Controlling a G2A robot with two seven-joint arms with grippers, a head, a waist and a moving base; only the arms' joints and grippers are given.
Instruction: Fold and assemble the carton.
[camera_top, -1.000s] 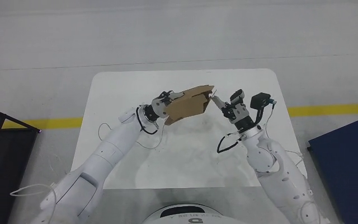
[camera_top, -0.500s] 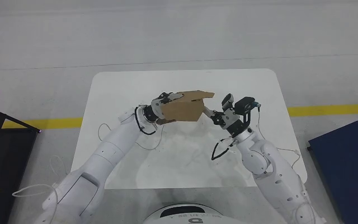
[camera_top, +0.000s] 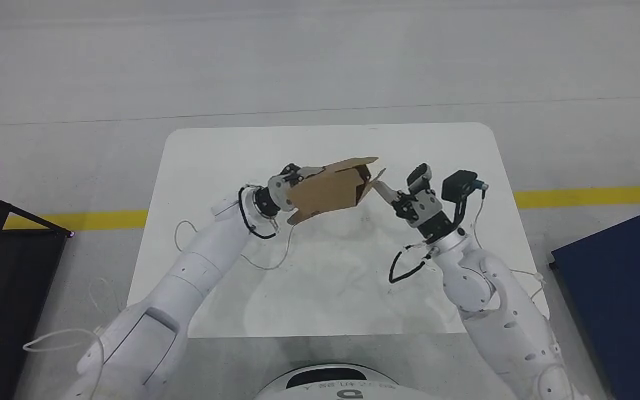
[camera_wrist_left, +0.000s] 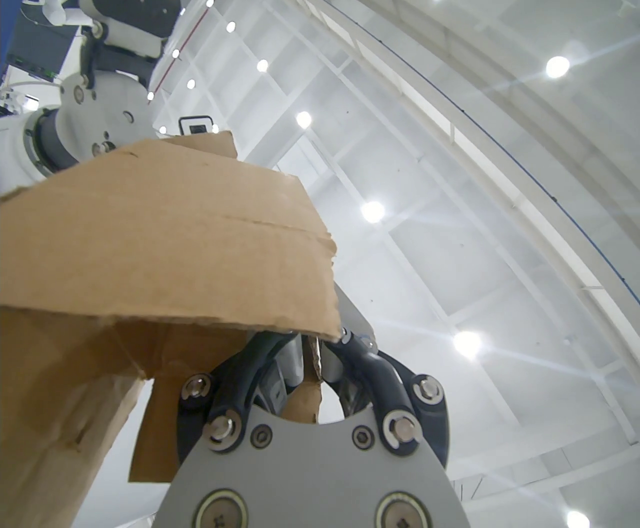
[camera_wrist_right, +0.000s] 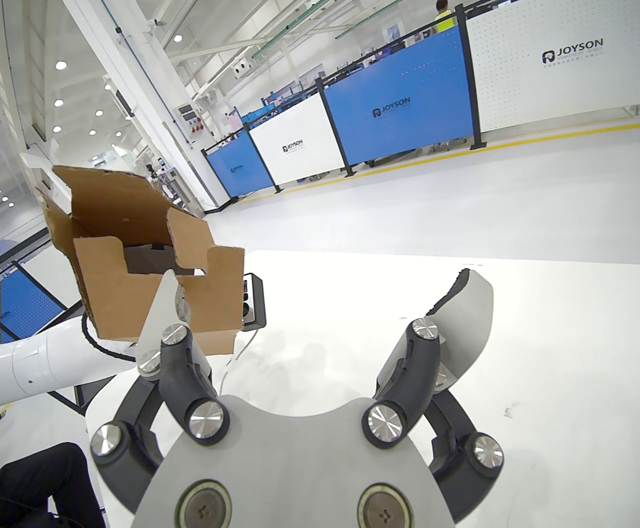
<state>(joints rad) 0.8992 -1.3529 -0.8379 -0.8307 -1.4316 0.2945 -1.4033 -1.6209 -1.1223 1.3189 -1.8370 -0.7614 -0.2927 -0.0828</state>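
Observation:
The brown carton (camera_top: 335, 190) hangs above the middle of the white table (camera_top: 330, 290), tilted, with its open end and loose flaps toward my right arm. My left gripper (camera_top: 291, 190) is shut on a flap at the carton's other end; the left wrist view shows its fingers (camera_wrist_left: 360, 350) pinching cardboard under the carton (camera_wrist_left: 150, 250). My right gripper (camera_top: 400, 183) stands open just beside the open end. In the right wrist view, one finger (camera_wrist_right: 165, 300) overlaps the lower flap of the carton (camera_wrist_right: 130, 230), and the other finger (camera_wrist_right: 465, 300) is off to the side, with nothing held.
Thin cables (camera_top: 255, 250) trail over the table under both arms. My left gripper's black wrist camera is behind the carton. A dark frame (camera_top: 25, 260) stands off the table's left side and a blue panel (camera_top: 610, 280) off its right.
The right gripper went in against the carton's open end, then drew back a little to the right. The carton levelled out and has tilted up again.

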